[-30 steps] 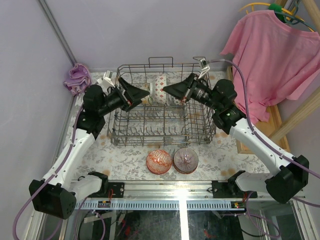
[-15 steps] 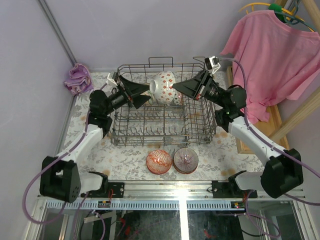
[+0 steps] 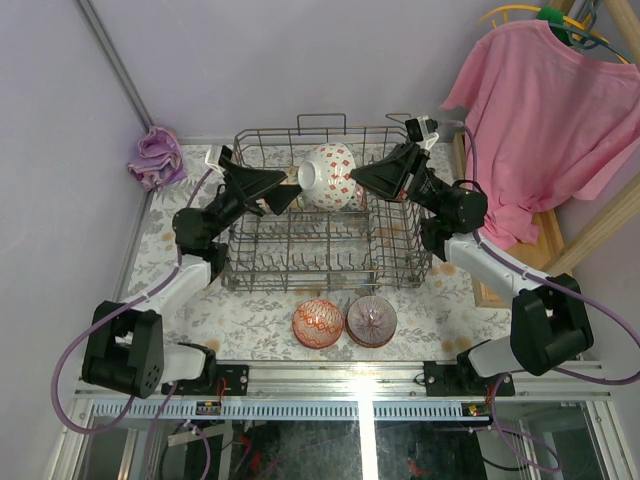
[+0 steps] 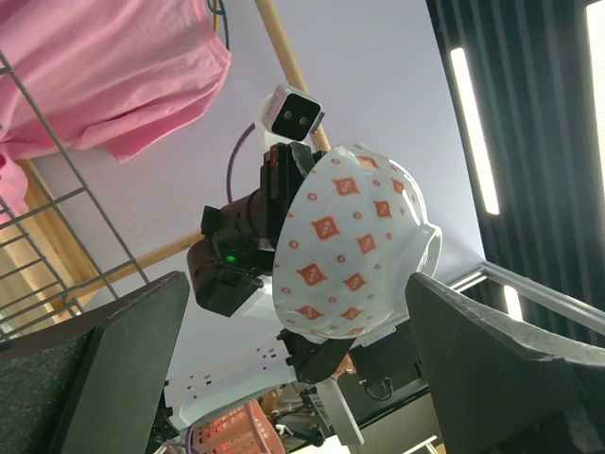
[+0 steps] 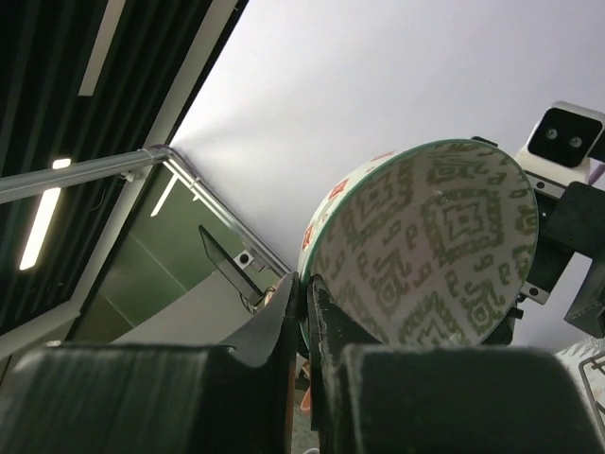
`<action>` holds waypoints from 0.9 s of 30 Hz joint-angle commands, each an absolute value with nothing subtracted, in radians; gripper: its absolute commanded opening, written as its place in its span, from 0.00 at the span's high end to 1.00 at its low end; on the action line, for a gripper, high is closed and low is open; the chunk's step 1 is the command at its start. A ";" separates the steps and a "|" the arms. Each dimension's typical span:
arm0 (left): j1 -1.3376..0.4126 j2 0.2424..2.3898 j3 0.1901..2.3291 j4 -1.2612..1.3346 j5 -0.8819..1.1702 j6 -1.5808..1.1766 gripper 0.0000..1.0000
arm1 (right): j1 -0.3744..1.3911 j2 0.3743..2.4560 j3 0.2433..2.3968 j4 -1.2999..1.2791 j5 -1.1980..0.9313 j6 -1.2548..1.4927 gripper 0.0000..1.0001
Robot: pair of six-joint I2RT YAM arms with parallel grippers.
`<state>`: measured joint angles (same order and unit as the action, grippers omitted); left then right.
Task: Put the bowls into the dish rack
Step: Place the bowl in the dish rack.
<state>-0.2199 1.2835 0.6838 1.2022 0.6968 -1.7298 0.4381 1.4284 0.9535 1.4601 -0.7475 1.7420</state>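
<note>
Above the back of the grey wire dish rack (image 3: 325, 250), a white bowl (image 3: 330, 178) with red diamond marks hangs tilted on its side. My right gripper (image 3: 356, 180) is shut on its rim. The right wrist view shows the green-patterned inside of this bowl (image 5: 435, 246) and the pinch of the right gripper (image 5: 304, 303) on its edge. Just left of the bowl, my left gripper (image 3: 290, 192) stands open without touching it. From the left wrist, the bowl (image 4: 354, 246) sits ahead between the wide left gripper (image 4: 302, 378) fingers. A red bowl (image 3: 318, 322) and a pink-grey bowl (image 3: 371, 320) rest on the table before the rack.
A pink shirt (image 3: 545, 110) hangs on a wooden frame (image 3: 600, 230) at the right. A purple cloth (image 3: 155, 155) lies at the back left corner. The rack's tall wire side (image 4: 47, 189) shows in the left wrist view.
The right gripper has lifted the bowl a little higher above the rack and turned it. The left gripper rose and tilted up toward it, staying open.
</note>
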 commanded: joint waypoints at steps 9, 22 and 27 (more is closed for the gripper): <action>-0.174 1.133 0.627 1.089 0.691 -1.684 0.09 | 0.435 1.286 0.970 1.244 -0.731 1.513 1.00; -0.147 0.828 0.976 -0.444 0.598 -0.821 0.05 | 0.527 0.989 1.205 -0.286 -0.668 0.695 1.00; -0.147 0.784 0.981 -0.556 0.573 -0.749 0.05 | 0.816 1.060 1.276 -0.550 -0.395 0.545 1.00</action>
<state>-0.1497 0.8154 0.9752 -0.3050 0.5484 -0.8467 0.6254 1.0065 1.2045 -0.2329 -0.5922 0.7258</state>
